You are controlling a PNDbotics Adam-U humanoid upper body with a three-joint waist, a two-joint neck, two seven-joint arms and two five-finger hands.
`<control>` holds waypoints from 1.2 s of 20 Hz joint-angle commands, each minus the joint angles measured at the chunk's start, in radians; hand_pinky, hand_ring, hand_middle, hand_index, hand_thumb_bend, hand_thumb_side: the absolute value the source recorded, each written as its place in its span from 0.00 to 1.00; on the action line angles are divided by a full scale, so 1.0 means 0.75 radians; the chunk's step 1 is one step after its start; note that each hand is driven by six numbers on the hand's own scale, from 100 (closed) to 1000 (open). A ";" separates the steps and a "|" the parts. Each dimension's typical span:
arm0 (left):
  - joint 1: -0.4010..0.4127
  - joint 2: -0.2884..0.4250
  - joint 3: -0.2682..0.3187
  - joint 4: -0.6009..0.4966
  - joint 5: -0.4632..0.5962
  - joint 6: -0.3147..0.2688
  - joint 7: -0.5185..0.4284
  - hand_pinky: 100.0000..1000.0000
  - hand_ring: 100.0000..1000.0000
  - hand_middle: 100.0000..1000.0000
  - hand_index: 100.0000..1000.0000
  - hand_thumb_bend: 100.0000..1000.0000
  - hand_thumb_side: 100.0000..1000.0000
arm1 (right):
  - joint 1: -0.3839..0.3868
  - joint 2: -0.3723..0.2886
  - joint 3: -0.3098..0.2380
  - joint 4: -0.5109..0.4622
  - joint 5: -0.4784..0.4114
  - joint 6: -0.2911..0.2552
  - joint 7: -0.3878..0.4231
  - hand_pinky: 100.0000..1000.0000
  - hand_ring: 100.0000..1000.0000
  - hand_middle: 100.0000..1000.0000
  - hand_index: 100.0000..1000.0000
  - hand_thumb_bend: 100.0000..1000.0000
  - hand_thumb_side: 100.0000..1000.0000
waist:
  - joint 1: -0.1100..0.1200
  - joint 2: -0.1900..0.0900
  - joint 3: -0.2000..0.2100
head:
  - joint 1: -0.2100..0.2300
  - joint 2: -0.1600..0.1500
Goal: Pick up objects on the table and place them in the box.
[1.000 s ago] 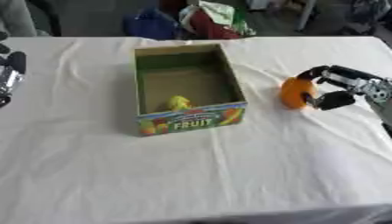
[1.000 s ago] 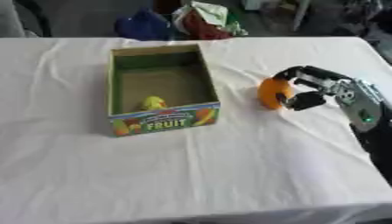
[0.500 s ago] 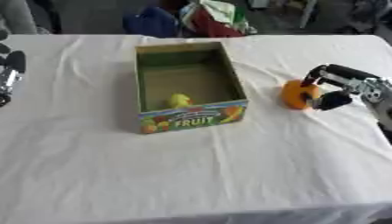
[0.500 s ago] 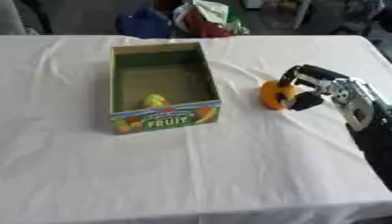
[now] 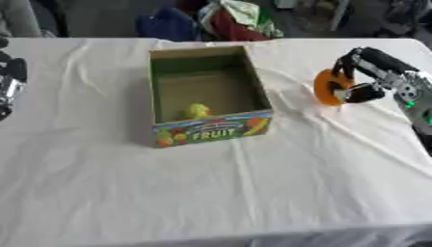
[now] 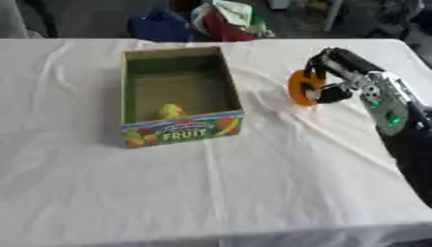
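A: Where's the right hand (image 6: 337,79) now?

B: Off to the right of the box (image 6: 179,94), with an orange fruit (image 6: 300,88) in it. The fingers (image 6: 319,61) curl over the top and the thumb tucks under, so the fruit is pinched between them. It looks to be just off the counter (image 6: 253,183), though I can't say how far from this angle.

A: And the box?

B: Open, upright, mid-counter, with "FRUIT" printed on the near wall. A small yellow thing (image 6: 169,111) already sits inside, against the near wall toward the middle.

A: So the step in hand is the carry?

B: That's my reading. The fruit is gripped, and it's well apart from the box, so it has to travel left and over the right wall.

A: How would you do it well?

B: Lift first, then go across. The right wall stands tall, and a low sweep would knock the fruit or the knuckles into it and shove the box along the cloth. Once above the opening, aim for the bare back half, away from the yellow thing, lower a bit, then spread the fingers. A round fruit dropped from high could bounce or roll.

A: Anything about the grip?

B: The fruit sits out at the fingertips and not deep in the palm, so I'd keep the wrist steady and avoid tilting it on the way.

A: The left hand (image 5: 12,82)?

B: At the left edge, idle. Only part shows, and I can't tell how its fingers stand.
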 commanded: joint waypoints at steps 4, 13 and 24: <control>-0.008 0.017 -0.001 -0.018 0.012 -0.006 -0.006 0.59 0.55 0.55 0.77 0.17 0.62 | -0.142 -0.043 -0.021 -0.115 -0.069 0.001 0.008 0.69 0.68 0.20 0.20 0.00 0.00 | 0.001 -0.029 0.001 | -0.006 0.008; -0.046 -0.009 -0.030 -0.027 0.039 -0.016 -0.026 0.59 0.55 0.55 0.77 0.17 0.62 | -0.362 0.103 -0.023 0.036 0.000 0.001 0.058 0.69 0.68 0.21 0.21 0.00 0.00 | -0.003 -0.042 0.044 | -0.037 0.008; -0.114 -0.065 -0.067 -0.035 0.074 -0.026 -0.056 0.59 0.55 0.55 0.77 0.16 0.62 | -0.478 0.356 -0.086 0.381 0.259 0.033 0.006 0.69 0.69 0.23 0.24 0.00 0.00 | 0.004 -0.024 0.154 | -0.107 -0.021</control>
